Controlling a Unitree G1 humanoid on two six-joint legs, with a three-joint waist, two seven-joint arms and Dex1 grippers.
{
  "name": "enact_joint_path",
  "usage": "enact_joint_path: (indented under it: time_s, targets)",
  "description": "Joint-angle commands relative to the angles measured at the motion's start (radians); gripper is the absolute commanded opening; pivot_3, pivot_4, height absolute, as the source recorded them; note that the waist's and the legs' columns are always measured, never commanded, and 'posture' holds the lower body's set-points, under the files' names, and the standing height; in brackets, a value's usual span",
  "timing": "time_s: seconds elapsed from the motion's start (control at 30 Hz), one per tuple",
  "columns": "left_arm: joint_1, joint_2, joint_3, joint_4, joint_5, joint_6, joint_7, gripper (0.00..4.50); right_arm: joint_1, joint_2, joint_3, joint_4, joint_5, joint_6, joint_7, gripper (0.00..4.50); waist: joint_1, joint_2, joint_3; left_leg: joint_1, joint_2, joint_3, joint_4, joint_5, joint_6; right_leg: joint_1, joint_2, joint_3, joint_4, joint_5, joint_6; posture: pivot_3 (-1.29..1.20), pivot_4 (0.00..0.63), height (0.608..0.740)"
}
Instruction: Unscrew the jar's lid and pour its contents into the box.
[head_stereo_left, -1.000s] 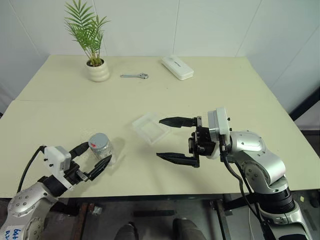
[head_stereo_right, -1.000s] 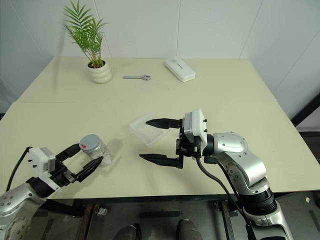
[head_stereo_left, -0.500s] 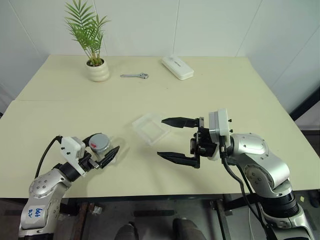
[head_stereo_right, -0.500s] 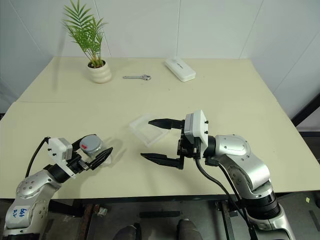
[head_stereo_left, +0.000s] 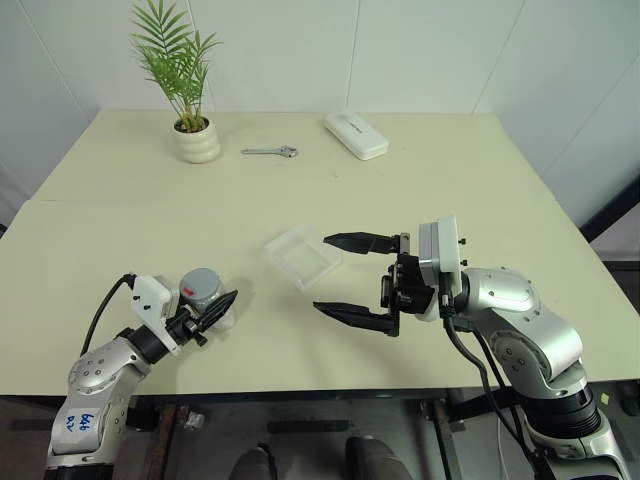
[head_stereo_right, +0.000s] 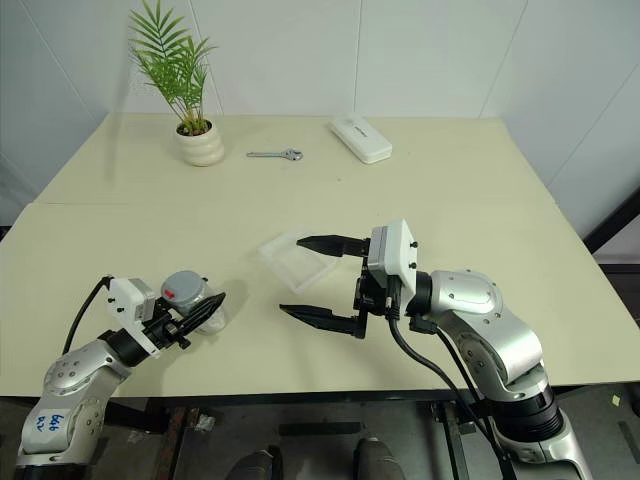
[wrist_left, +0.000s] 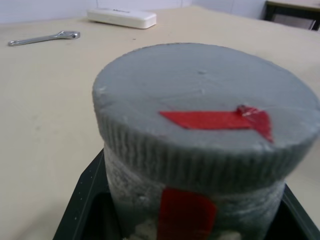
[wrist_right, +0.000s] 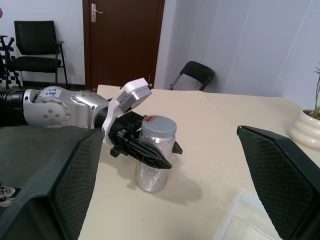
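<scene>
A: Where's the small clear cylindrical jar (head_stereo_left: 205, 300) w/ the round grey ribbed screw lid (head_stereo_left: 202, 284)?

B: Upright on the pale cream worktop (head_stereo_left: 420, 180), near its front edge, well apart from the shallow square clear plastic box (head_stereo_left: 302, 256), on the box's left-front side. Lid on, strip of red tape across its top.

A: Left pincer (head_stereo_right: 195, 315)?

B: Closed on the jar body just under the lid, one black finger each side; pincer about level. Reads as a bracing hold – on the glass, so the lid rim is left free to turn.

A: Right pincer (head_stereo_left: 347, 276)?

B: Fingers spread wide, holding nothing. Hangs just beside the box, on its right-front side, tips pointing left toward the jar. Prob. staged there to come across for the lid; wide spread suits the lid's width.

A: Contents?

B: Can't make out through the glass.

A: Anything else?

B: Beyond the box, far side of worktop: small metal wrench (head_stereo_left: 270, 151), white oblong case (head_stereo_left: 354, 134), white pot w/ green palm plant (head_stereo_left: 195, 140). All well apart from the box, not in the way.

A: Stage?

B: Early, I'd judge. Jar secured, lid not yet unscrewed, box looks empty. Box sits between the arms, so the pour should be a short carry.
</scene>
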Motion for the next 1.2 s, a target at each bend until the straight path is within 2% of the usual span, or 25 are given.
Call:
enact_joint_path:
  time_s: [0.03, 0.13, 0.27, 0.37, 0.5, 0.6, 0.83, 1.07, 1.17, 1.2]
  targets:
    - [-0.063, 0.041, 0.017, -0.064, -0.055, 0.024, -0.042, 2.00, -0.011, -0.006, -0.038, -0.024, 0.041, 0.027, -0.016, 4.50, 0.000, 0.000, 0.000, 0.000, 0.000, 0.000, 0.000, 0.000, 0.000, 0.000, 0.000, 0.000, 0.000, 0.000, 0.000, 0.00, 0.150, 0.740]
    - [-0.151, 0.099, 0.014, -0.066, -0.107, 0.085, -0.104, 2.00, -0.047, -0.043, -0.025, -0.027, 0.049, 0.140, -0.054, 4.50, 0.000, 0.000, 0.000, 0.000, 0.000, 0.000, 0.000, 0.000, 0.000, 0.000, 0.000, 0.000, 0.000, 0.000, 0.000, 0.00, 0.150, 0.740]
    - [-0.303, 0.207, -0.071, -0.039, -0.138, 0.188, -0.250, 2.00, -0.176, 0.009, -0.014, 0.012, 0.073, 0.279, -0.169, 4.50, -0.004, 0.000, 0.000, 0.000, 0.000, 0.000, 0.001, 0.000, 0.000, 0.000, 0.000, 0.000, 0.000, 0.000, -0.001, 0.00, 0.150, 0.740]
    - [-0.367, 0.233, -0.114, -0.023, -0.161, 0.256, -0.305, 2.00, -0.244, 0.059, 0.003, 0.036, 0.064, 0.322, -0.219, 4.50, -0.006, 0.000, 0.000, -0.001, 0.000, 0.000, -0.001, 0.000, 0.000, -0.002, 0.001, 0.000, 0.000, 0.000, 0.000, 0.00, 0.150, 0.740]
    - [-0.462, 0.185, -0.189, -0.011, -0.148, 0.308, -0.302, 2.00, -0.334, 0.143, 0.069, 0.106, 0.012, 0.368, -0.275, 4.50, -0.002, 0.000, 0.000, -0.003, 0.000, 0.000, -0.001, -0.001, 0.000, -0.005, 0.001, 0.000, 0.004, -0.001, 0.003, 0.00, 0.150, 0.740]
    - [-0.488, 0.159, -0.224, -0.001, -0.122, 0.304, -0.309, 2.00, -0.345, 0.183, 0.091, 0.134, -0.013, 0.384, -0.301, 4.50, -0.001, 0.000, 0.000, -0.006, 0.000, 0.000, 0.000, -0.001, 0.000, -0.007, 0.002, 0.000, 0.004, -0.001, 0.004, 0.00, 0.150, 0.740]
    - [-0.502, 0.140, -0.240, 0.015, -0.111, 0.304, -0.318, 2.00, -0.342, 0.227, 0.128, 0.135, -0.041, 0.403, -0.322, 4.50, -0.001, 0.000, 0.000, -0.017, 0.000, 0.000, 0.003, 0.001, -0.001, -0.019, 0.002, 0.000, 0.010, -0.001, 0.005, 0.00, 0.150, 0.740]
    - [-0.502, 0.133, -0.235, 0.021, -0.101, 0.298, -0.324, 2.00, -0.327, 0.253, 0.123, 0.131, -0.057, 0.406, -0.332, 4.50, -0.001, 0.000, 0.000, -0.017, 0.000, -0.001, 0.006, 0.001, -0.001, -0.019, 0.002, 0.000, 0.013, -0.001, 0.005, 0.00, 0.150, 0.740]
    - [-0.496, 0.131, -0.234, 0.024, -0.093, 0.289, -0.324, 2.00, -0.319, 0.260, 0.122, 0.131, -0.057, 0.404, -0.335, 3.86, -0.001, 0.000, 0.000, -0.017, 0.000, -0.001, 0.007, 0.001, -0.001, -0.019, 0.002, 0.000, 0.014, -0.001, 0.005, 0.00, 0.150, 0.740]
    - [-0.497, 0.130, -0.233, 0.025, -0.091, 0.288, -0.324, 2.00, -0.314, 0.260, 0.126, 0.129, -0.060, 0.402, -0.333, 3.52, -0.001, 0.000, 0.000, -0.016, 0.000, -0.001, 0.007, 0.001, -0.001, -0.019, 0.002, 0.000, 0.014, -0.001, 0.005, 0.00, 0.150, 0.740]
